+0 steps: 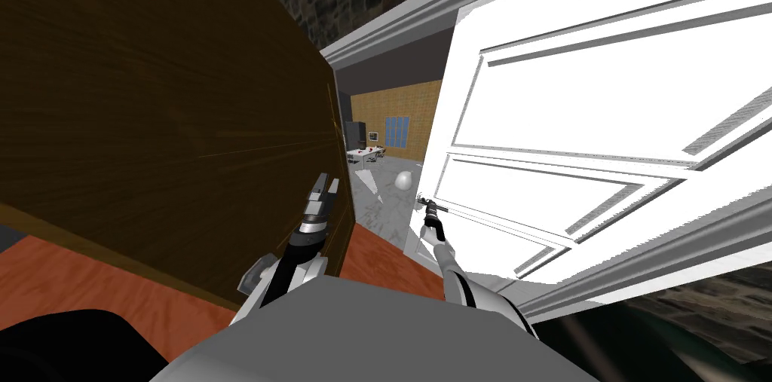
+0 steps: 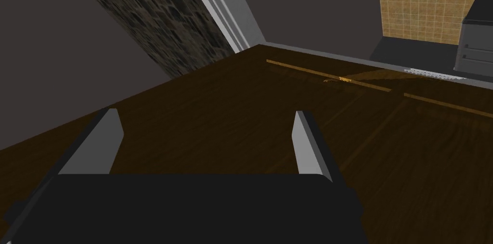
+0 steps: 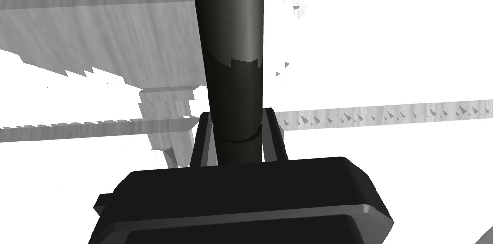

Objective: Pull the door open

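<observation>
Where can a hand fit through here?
Through the gap over the grey floor, between the brown wooden panel and the white door. It's crowded at the door's edge: the right gripper grips the dark handle. The open left gripper hovers by the panel.

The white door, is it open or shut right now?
Open, partway: a far room shows through the gap beside the white door. The right gripper is shut on its dark handle.

Wood-grained dark panel (image 1: pixel 151 114); smooth white door (image 1: pixel 603 99); handle (image 3: pixel 233 63) perhaps matt metal.
</observation>
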Robot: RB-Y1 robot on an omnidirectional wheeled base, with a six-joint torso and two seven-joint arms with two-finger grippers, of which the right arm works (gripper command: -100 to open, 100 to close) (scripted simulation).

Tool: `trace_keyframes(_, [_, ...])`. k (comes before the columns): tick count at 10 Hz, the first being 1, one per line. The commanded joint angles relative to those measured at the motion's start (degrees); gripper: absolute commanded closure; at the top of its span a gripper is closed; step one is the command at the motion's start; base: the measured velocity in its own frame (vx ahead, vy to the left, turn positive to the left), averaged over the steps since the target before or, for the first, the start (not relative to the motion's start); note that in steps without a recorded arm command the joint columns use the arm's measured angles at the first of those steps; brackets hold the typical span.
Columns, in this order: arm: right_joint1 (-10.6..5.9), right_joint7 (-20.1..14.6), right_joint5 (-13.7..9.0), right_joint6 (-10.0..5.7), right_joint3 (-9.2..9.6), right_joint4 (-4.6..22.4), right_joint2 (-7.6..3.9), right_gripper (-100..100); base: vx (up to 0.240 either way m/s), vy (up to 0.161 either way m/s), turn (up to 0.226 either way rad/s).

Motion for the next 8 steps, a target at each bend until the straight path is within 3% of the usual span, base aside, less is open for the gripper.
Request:
trace_keyframes(1, [0.72, -0.8, 0.0, 0.85, 0.82, -1.1, -0.23, 100, -0.097, -0.077, 0.22])
trace_keyframes(3, [1.14, -2.5, -0.2, 0.81, 1.62, -0.7, -2.05, 100, -0.103, -0.037, 0.297])
trace_keyframes(8, [2.02, -6.0, -0.8, 0.72, 3.33, 0.2, -5.74, 100, -0.068, 0.005, 0.18])
